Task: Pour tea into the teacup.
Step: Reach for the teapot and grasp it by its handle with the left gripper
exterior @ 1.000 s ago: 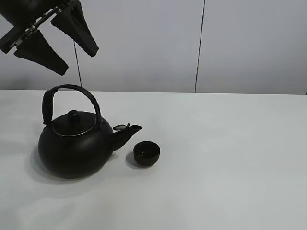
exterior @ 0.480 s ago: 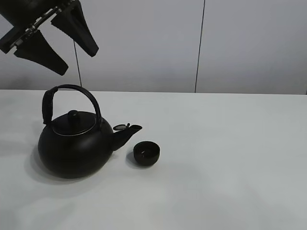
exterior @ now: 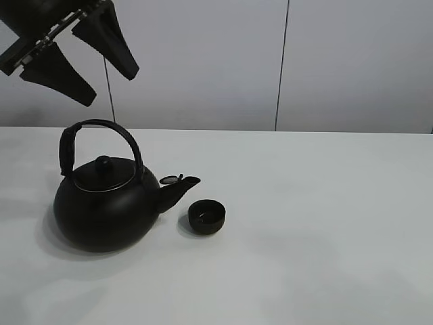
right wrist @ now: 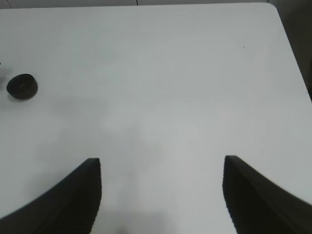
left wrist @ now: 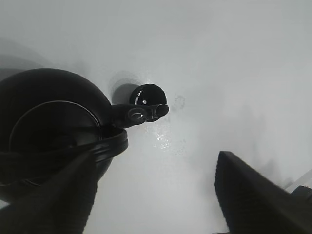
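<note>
Tiny matte black teacup (exterior: 206, 217) sits well below the spread left fingers (exterior: 111, 44); right fingers (right wrist: 73, 200) gape, far off.

A: Exterior view: left fingers (exterior: 108, 42) clipped by the upper left corner, arm out of frame.
B: Left wrist: kettle (left wrist: 58, 83) cut by the frame edge, spout (left wrist: 139, 115) covers part of the teacup (left wrist: 146, 93). Left fingers blurred there.
A: Tea in it?
B: Can't tell, all black. Right wrist: right fingers (right wrist: 73, 195) cropped at their bases, teacup tiny.
</note>
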Controlling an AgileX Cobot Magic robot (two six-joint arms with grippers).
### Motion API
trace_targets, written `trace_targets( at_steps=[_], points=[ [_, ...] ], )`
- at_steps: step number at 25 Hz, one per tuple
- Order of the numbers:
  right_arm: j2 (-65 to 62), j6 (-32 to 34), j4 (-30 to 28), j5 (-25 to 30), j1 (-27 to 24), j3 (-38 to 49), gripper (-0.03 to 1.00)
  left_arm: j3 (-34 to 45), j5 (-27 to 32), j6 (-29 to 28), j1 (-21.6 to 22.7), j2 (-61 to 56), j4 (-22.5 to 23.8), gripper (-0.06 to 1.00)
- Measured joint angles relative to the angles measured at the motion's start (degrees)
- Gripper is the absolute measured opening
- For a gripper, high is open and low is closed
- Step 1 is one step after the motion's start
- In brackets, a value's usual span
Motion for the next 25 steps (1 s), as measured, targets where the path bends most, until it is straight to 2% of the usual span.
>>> trace_targets(
  at_steps=[18,25],
  points=[
    [0.06,0.04,-0.73,-1.44,0.0,0.56,0.49,0.0,-0.65,0.0,0.0,0.0,0.0,0.5],
    [0.06,0.11,-0.79,-1.44,0.0,0.56,0.49,0.0,-8.82,1.24,0.0,0.0,0.67,0.5]
  ],
)
